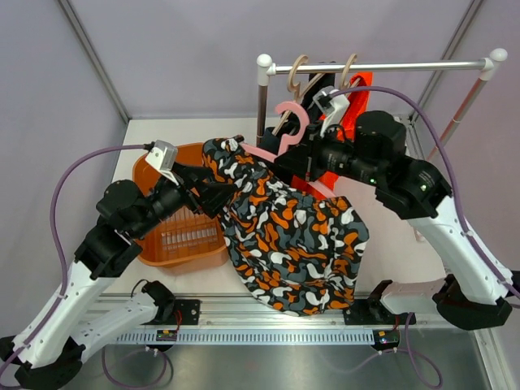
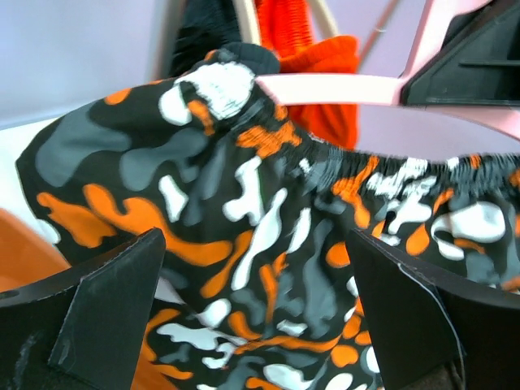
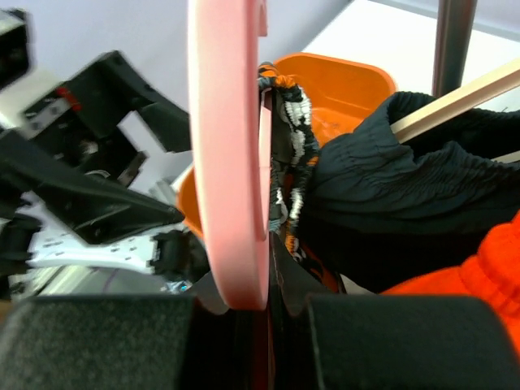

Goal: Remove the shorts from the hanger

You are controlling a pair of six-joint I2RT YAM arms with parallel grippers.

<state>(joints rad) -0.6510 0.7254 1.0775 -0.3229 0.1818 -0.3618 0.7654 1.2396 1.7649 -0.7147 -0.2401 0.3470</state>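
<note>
To my left, the orange basket sits on the table near its left edge, and my left arm reaches across it. Bare tabletop shows behind and in front of the basket. My left gripper hangs just past the basket's right rim. Its fingers are spread as wide as they go and hold nothing.

The camouflage shorts fill the space straight ahead of those fingers. In the left wrist view the gathered waistband runs across just beyond the fingertips, threaded on the pink hanger. I cannot tell whether the cloth touches the fingers. From the hanger the shorts drape over the middle of the table to its near edge, with their left side against the basket.

My right gripper is clenched on the lower part of the pink hanger, and the waistband is bunched just beyond the pads. Close behind hang the navy shorts, with a wooden hanger across them. The orange shorts hang just to their right. Both are under the rack rail, crowding my right wrist.

Right of the camouflage shorts the tabletop lies bare up to my right forearm. The small labels on the mounting track at the near edge are too small to read.
</note>
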